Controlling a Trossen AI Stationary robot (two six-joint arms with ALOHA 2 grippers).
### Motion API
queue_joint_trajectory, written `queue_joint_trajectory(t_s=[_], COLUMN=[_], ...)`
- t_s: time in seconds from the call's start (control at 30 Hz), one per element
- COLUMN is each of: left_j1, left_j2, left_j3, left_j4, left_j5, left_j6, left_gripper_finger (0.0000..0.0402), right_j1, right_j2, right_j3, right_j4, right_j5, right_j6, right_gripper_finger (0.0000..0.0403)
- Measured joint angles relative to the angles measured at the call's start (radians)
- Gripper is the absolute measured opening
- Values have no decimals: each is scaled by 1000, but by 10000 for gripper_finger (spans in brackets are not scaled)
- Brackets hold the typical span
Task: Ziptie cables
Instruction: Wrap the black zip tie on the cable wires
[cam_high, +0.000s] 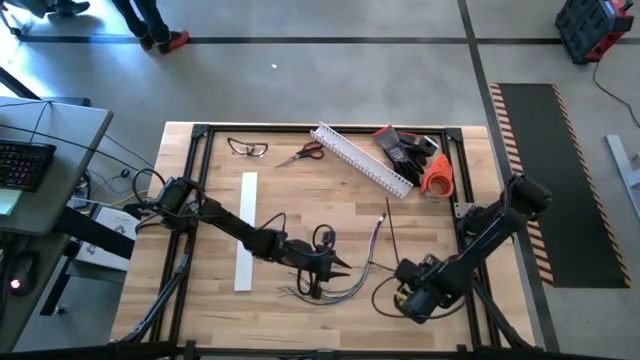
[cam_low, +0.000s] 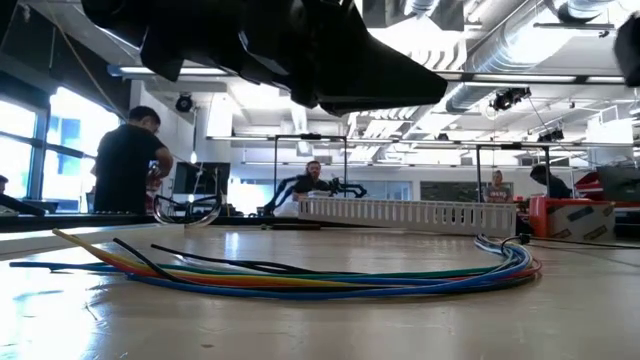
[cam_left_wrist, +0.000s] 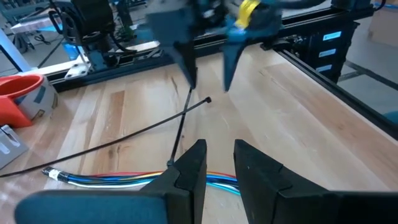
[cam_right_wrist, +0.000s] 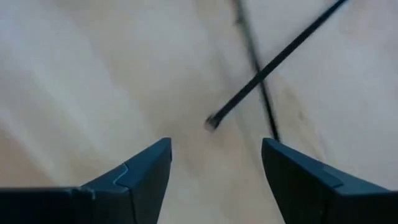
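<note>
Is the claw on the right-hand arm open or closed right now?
Open. In its own wrist view the right gripper shows its two dark fingers standing wide apart with bare table between them; a ziptie lies just ahead, ungripped.

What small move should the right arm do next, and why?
Probably lower the right end effector a little and close it on the ziptie. Its fingers stand open just above the strip's head, holding nothing. The left end effector hangs well above the cables, with the ziptie's other end running toward it, so the free end needs a grip first.

Pale, smooth wooden table (cam_high: 300, 215) with a slight sheen; glossy plastic-sheathed cables (cam_low: 330, 280); matt dark zipties (cam_right_wrist: 273, 59).
</note>
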Motion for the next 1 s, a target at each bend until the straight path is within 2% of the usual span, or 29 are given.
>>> queue_joint_trajectory(t_s=[0.13,0.27,0.57,0.67,0.8,1.0], left_j1=[-7,-10,-31,-61,-119,-198], left_j2=[0,0,0,0,-2,-66], left_j3=[0,0,0,0,0,0], left_j4=[-1,-2,1,3,-13,-194], left_j5=[0,0,-12,-70,-222,-352], left_j6=[-2,-1,-1,6,35,-4], left_gripper_finger=[65,65,65,64,59,56], right_j1=[-23,-48,-53,-52,-49,-6], right_j2=[0,0,0,0,0,0], right_j3=[-53,-85,-87,-87,-76,57], right_j4=[79,102,113,120,111,-49], right_j5=[35,26,-9,-14,-26,-32], right_j6=[47,67,52,52,27,26], right_gripper_finger=[230,205,99,66,14,6])
